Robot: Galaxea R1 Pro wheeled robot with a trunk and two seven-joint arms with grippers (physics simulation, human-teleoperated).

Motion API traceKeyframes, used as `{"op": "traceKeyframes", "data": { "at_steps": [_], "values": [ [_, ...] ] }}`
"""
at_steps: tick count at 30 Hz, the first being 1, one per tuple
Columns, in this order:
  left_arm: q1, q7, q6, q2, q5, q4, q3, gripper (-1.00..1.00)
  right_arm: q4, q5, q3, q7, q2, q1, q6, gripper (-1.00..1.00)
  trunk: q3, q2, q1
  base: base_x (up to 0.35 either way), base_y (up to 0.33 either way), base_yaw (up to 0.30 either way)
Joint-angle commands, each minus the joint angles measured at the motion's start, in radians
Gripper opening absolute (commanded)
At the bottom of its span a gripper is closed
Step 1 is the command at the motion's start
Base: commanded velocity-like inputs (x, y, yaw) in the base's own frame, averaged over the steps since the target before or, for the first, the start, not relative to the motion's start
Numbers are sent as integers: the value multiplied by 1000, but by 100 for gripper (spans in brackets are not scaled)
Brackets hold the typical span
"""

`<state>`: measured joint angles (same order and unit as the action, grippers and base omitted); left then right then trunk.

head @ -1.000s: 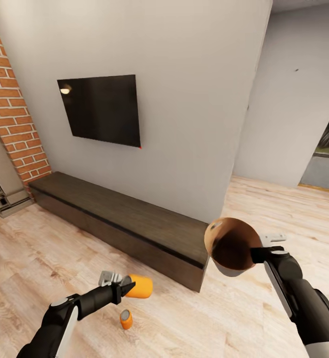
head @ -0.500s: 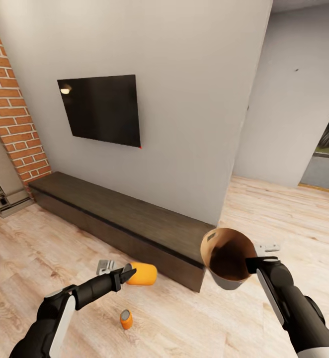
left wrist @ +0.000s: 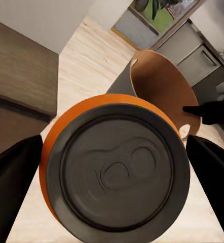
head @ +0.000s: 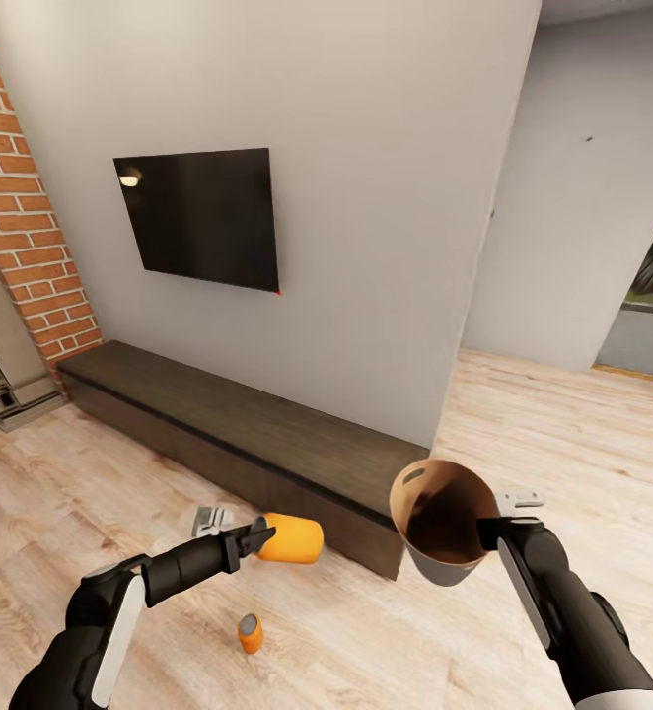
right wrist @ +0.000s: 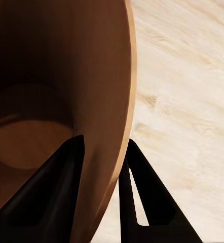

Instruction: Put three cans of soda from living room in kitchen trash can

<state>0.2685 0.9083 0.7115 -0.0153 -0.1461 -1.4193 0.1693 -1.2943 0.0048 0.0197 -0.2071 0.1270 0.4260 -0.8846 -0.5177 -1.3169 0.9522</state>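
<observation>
Left gripper [head: 264,539] pinches a soda can [head: 291,538] sideways; the left wrist view reveals its grey top [left wrist: 117,174]. Right gripper [right wrist: 104,167] clamps the trash can's rim [head: 443,522], base hidden.

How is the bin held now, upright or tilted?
Tilted. In the head view the bin, held at its rim by the right gripper, shows its brown inside, its mouth leaning toward the can in the left gripper.
</observation>
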Motion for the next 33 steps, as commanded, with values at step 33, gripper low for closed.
{"op": "traceKeyframes", "data": {
  "at_steps": [33],
  "values": [
    [0,67,94,-79,-199,-49,-70,-100,9,-1,0,2,-4,0,1,-100,0,0,0,0,0,0]
  ]
}}
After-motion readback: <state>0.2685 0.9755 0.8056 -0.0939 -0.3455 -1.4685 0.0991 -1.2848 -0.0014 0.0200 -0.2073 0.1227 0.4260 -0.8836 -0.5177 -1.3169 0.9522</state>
